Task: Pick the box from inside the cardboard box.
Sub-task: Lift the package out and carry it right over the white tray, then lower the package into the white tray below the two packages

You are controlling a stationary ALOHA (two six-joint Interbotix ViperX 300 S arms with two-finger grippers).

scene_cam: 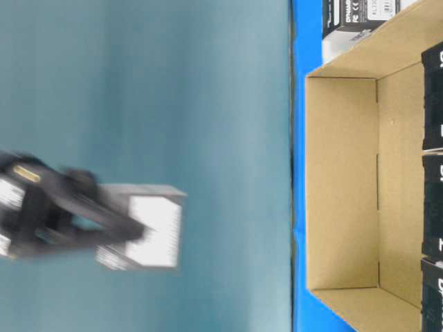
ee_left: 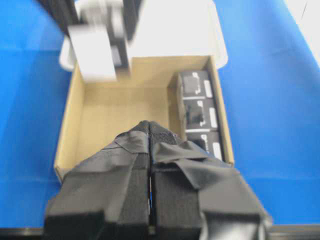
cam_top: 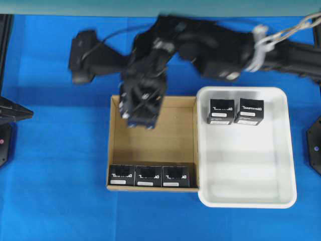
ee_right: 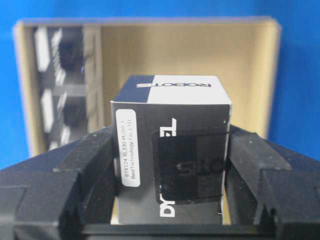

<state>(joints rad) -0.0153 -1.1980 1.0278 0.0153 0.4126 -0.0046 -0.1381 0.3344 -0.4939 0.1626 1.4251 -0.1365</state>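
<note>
One box, black with white lettering and a white label strip, is pinched between the two fingers of the right tool; the wrist view shows a finger pressed flat against each side face; the table-level view shows the same box clear of any surface, blurred, with the carton off to one side; from overhead the right tool hangs above the far left corner of the cardboard box, its load mostly hidden beneath the wrist.

Three more black boxes stand in a row along the near wall of the cardboard box, touching one another; the rest of its floor is bare brown board.

Just beside the carton, on its right, sits a white tray; two black boxes stand side by side at its far end.

Left tool: fingers pressed together, nothing between them, parked at the left side and looking across the carton; idle, by the look of it.

Blue worktop under everything.

Progress, as judged: the grasp is made and the box appears lifted off the carton floor; what remains is to carry it clear of the walls, and the tray's contents suggest that is where it belongs, though the task does not say so.
</note>
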